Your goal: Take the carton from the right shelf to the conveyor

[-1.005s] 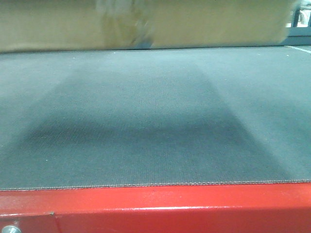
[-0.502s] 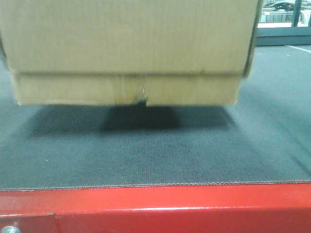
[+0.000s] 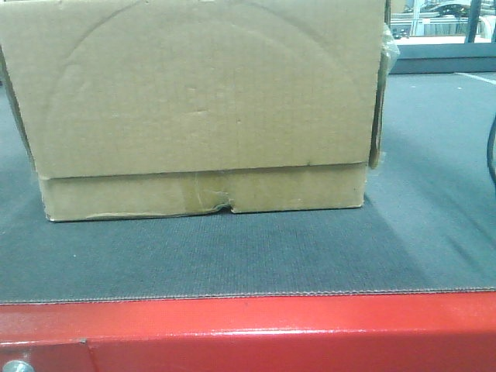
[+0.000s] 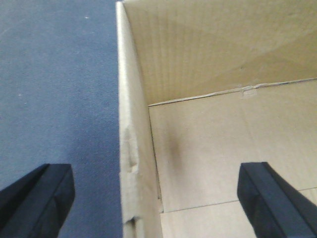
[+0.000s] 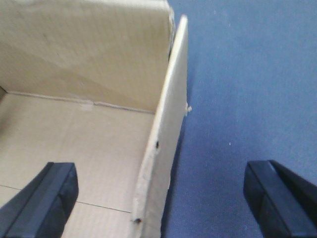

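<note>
The brown cardboard carton point(image 3: 201, 108) sits on the dark grey belt of the conveyor point(image 3: 256, 260), its taped flap strip with the torn notch facing the front view. It is open-topped and empty inside. My left gripper point(image 4: 156, 196) is open and straddles the carton's left wall point(image 4: 132, 163), one finger point(image 4: 37, 198) over the belt and the other over the carton floor. At the opposite side my right gripper point(image 5: 161, 198) is open astride the right wall point(image 5: 163, 163), with neither finger touching it. The shelf is out of view.
The conveyor's glossy red frame edge point(image 3: 256, 329) runs along the front, with a bolt point(image 3: 15, 366) at the lower left. A dark cable point(image 3: 490, 147) hangs at the right edge. Belt surface extends on both sides of the carton.
The carton came down from the top of the front view, hung just above the belt half a second ago, and now rests on it.
</note>
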Robot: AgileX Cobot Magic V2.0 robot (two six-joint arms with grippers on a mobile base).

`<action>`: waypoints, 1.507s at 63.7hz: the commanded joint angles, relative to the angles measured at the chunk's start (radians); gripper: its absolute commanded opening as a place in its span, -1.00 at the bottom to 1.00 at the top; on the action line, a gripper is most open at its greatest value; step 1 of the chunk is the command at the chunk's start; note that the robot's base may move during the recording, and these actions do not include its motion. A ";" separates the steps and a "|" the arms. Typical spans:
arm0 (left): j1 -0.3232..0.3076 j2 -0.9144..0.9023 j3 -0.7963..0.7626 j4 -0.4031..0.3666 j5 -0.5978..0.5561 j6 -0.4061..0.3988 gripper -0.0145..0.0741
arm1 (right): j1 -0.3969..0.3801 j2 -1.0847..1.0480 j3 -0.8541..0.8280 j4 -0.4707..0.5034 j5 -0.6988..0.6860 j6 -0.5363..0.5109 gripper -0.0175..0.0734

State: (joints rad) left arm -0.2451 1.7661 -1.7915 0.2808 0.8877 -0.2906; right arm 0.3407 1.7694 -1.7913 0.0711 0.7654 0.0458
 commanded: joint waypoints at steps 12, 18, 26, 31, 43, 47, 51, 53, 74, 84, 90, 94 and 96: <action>0.015 -0.178 -0.005 0.008 0.053 0.057 0.54 | -0.055 -0.150 -0.042 -0.014 0.090 -0.010 0.31; 0.043 -0.256 0.049 0.008 0.058 0.063 0.29 | -0.103 -0.198 -0.025 -0.014 0.148 -0.010 -0.24; 0.097 -0.367 0.183 -0.018 0.002 0.063 -0.28 | -0.157 -0.262 0.077 -0.014 0.136 -0.010 -0.82; 0.131 -0.440 0.284 -0.031 -0.053 0.063 -0.70 | -0.173 -0.310 0.160 -0.018 0.108 -0.010 -0.76; 0.206 -0.618 0.551 -0.061 -0.190 0.063 -0.67 | -0.174 -0.436 0.466 -0.052 -0.048 -0.010 -0.76; 0.215 -0.670 0.647 -0.061 -0.234 0.063 -0.67 | -0.174 -0.491 0.576 -0.052 -0.116 -0.010 -0.76; 0.220 -0.728 0.743 -0.061 -0.286 0.063 -0.67 | -0.174 -0.542 0.680 -0.052 -0.177 -0.010 -0.76; 0.220 -0.763 0.796 -0.061 -0.309 0.063 -0.67 | -0.174 -0.566 0.725 -0.052 -0.205 -0.010 -0.76; 0.220 -1.121 1.216 -0.050 -0.603 0.063 -0.67 | -0.174 -0.898 1.149 -0.052 -0.460 -0.010 -0.76; 0.220 -1.269 1.302 -0.050 -0.622 0.063 -0.67 | -0.174 -1.081 1.274 -0.052 -0.489 -0.010 -0.76; 0.220 -1.335 1.319 -0.050 -0.620 0.063 -0.67 | -0.174 -1.200 1.322 -0.052 -0.485 -0.010 -0.76; 0.220 -1.371 1.321 -0.050 -0.616 0.063 -0.67 | -0.174 -1.283 1.341 -0.052 -0.480 -0.010 -0.76; 0.220 -1.384 1.321 -0.050 -0.616 0.063 -0.67 | -0.174 -1.327 1.346 -0.052 -0.478 -0.010 -0.77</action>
State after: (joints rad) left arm -0.0295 0.4270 -0.4743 0.2240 0.2995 -0.2308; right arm 0.1709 0.5391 -0.4627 0.0273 0.3126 0.0440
